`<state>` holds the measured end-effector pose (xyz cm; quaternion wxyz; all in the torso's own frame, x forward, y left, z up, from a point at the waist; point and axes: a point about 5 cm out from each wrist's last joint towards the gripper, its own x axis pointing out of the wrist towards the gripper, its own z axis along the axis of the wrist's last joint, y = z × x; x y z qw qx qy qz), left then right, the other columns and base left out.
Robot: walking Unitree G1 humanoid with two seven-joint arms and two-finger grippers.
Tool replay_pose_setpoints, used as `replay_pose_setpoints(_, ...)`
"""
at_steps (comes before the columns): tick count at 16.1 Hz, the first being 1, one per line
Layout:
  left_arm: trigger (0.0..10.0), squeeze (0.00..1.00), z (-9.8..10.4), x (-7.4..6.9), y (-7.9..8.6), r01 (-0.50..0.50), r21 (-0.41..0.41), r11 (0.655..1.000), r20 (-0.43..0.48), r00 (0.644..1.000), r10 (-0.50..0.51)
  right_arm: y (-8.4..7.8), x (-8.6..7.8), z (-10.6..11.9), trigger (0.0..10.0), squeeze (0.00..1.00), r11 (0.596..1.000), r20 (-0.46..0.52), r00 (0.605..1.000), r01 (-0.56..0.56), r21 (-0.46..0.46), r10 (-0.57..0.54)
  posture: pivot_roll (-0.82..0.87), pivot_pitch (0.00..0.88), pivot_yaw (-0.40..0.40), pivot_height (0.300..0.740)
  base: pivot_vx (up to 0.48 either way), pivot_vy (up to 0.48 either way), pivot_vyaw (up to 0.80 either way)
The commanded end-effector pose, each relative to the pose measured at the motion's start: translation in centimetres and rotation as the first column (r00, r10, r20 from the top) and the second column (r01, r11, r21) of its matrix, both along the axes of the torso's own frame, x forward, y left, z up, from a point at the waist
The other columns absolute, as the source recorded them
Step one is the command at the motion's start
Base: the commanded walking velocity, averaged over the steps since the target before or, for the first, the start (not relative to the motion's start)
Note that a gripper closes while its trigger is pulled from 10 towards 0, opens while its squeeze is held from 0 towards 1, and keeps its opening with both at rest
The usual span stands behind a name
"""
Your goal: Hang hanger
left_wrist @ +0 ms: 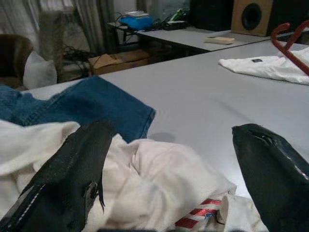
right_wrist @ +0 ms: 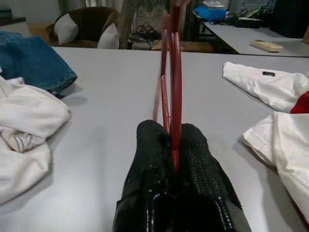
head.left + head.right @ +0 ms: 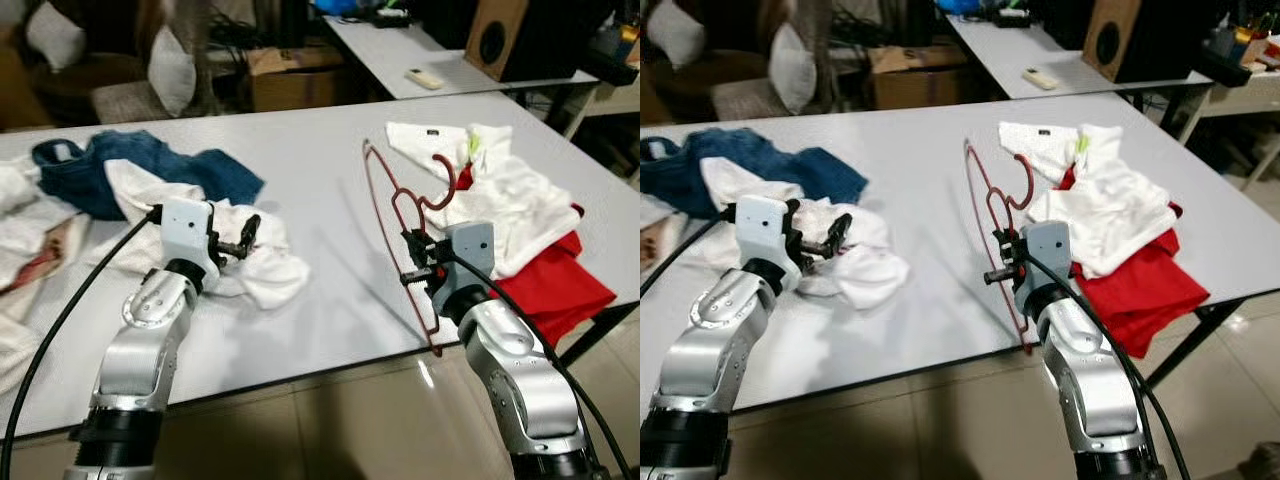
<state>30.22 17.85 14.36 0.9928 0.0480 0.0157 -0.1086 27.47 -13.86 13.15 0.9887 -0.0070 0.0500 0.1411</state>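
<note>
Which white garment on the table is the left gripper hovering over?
The crumpled white garment beside the blue jeans; the left gripper hangs open above it. The other white shirt lies across the table.

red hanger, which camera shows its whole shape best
The left eye view: the red hanger shows whole, upright in the right gripper. The right eye view matches; the right wrist view sees it edge-on; the left wrist view catches its hook.
</note>
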Motion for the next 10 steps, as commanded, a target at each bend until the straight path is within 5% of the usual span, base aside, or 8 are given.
replay_pose_setpoints(1,10.0,0.0,0.26,0.13,-0.12,0.01,0.003,1.0,0.012,1.0,-0.01,-0.2,0.08,-0.07,10.0,0.0,1.0,-0.007,1.0,0.011,0.008,-0.011,-0.12,0.0,0.022,0.74,0.0,0.375,-0.66)
replay_pose_setpoints(7,10.0,0.0,0.16,0.13,-0.3,0.016,0.005,1.0,0.007,1.0,-0.016,-0.67,-0.09,-0.14,10.0,0.0,0.999,-0.007,0.999,0.035,-0.004,-0.035,-0.13,0.0,0.026,0.74,0.0,0.376,-0.07)
replay_pose_setpoints(10,10.0,0.0,-0.04,0.09,-0.63,0.043,0.06,0.997,0.005,0.999,-0.043,-0.57,-0.16,-0.09,10.0,0.0,1.0,-0.003,1.0,0.031,-0.005,-0.031,-0.13,0.0,0.027,0.74,0.0,0.087,0.0)
